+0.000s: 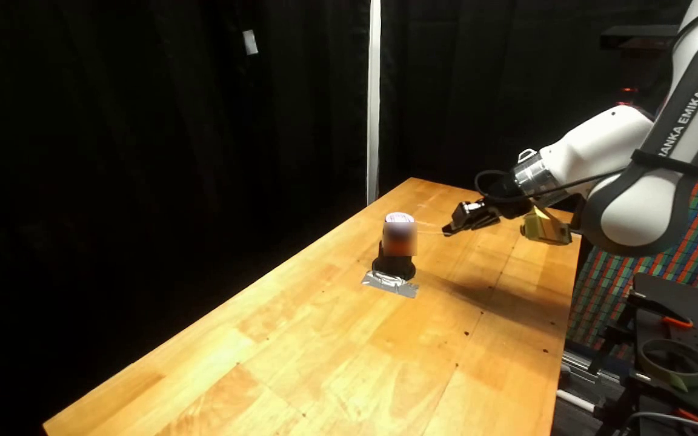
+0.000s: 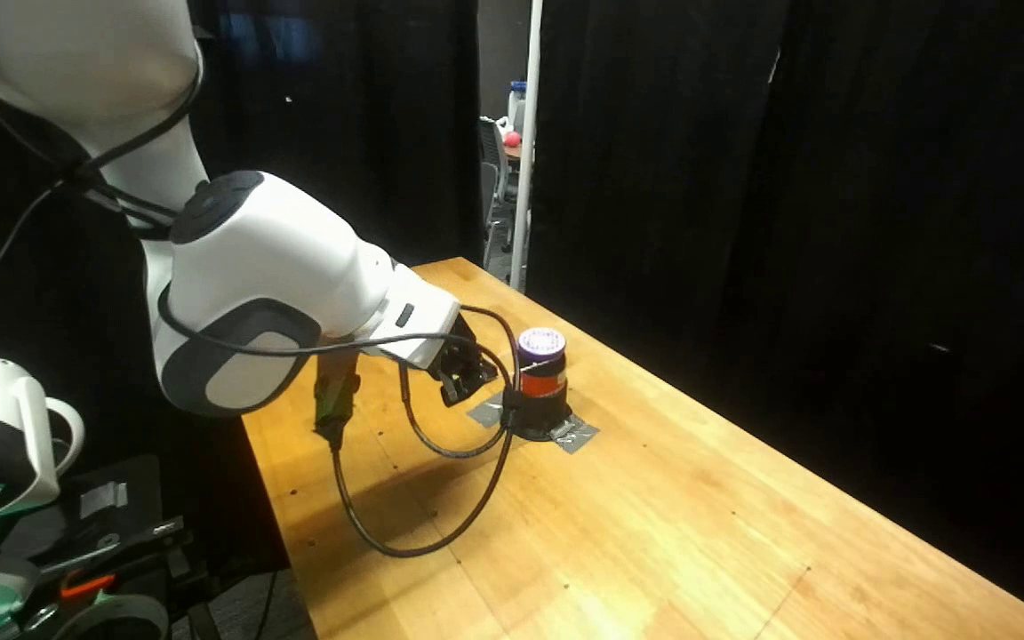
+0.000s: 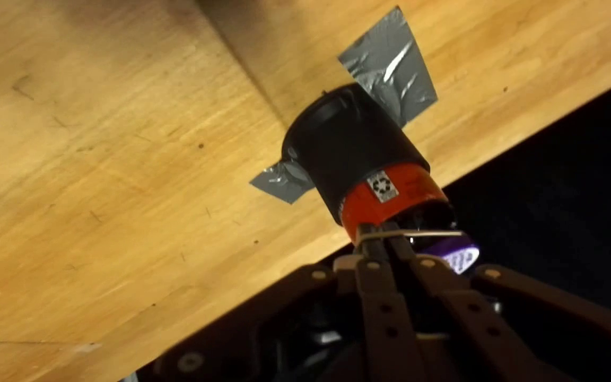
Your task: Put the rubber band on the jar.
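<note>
The jar has a purple lid with a white top, a dark upper part, a red-orange band and a black base. It stands upright on the table in both exterior views (image 1: pixel 398 247) (image 2: pixel 543 384) and in the wrist view (image 3: pixel 409 185). My gripper (image 3: pixel 378 228) has its fingers together beside the jar's upper part. It also shows in both exterior views (image 1: pixel 448 231) (image 2: pixel 469 384), apart from the jar. The thin pale rubber band (image 3: pixel 427 233) loops around the fingertips and stretches to the jar below the lid. In an exterior view the rubber band (image 1: pixel 431 232) is a thin line. The jar's far side is hidden.
Grey tape (image 3: pixel 393 69) holds the black base (image 3: pixel 350 140) to the wooden table (image 1: pixel 349 351). A black cable (image 2: pixel 414 553) hangs in loops from the arm near the jar. Black curtains stand beyond the table's edge. A cart with tools stands near the robot.
</note>
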{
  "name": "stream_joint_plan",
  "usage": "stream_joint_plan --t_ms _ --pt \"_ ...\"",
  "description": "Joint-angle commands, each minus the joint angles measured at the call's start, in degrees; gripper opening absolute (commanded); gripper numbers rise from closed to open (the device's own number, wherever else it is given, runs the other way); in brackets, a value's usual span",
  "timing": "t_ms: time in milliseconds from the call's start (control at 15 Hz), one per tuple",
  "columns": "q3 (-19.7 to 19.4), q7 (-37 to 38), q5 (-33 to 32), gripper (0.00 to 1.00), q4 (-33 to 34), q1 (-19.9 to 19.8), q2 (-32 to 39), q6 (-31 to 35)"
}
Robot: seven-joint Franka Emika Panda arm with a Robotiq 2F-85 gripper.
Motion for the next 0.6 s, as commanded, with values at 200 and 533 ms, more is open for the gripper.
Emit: stream_joint_plan --t_ms 200,533 --pt "-5.5 5.3 -0.1 0.07 -1.4 3.0 7.8 27.9" --pt "-6.5 6.6 -1.4 0.29 -1.4 3.1 7.8 23.2"
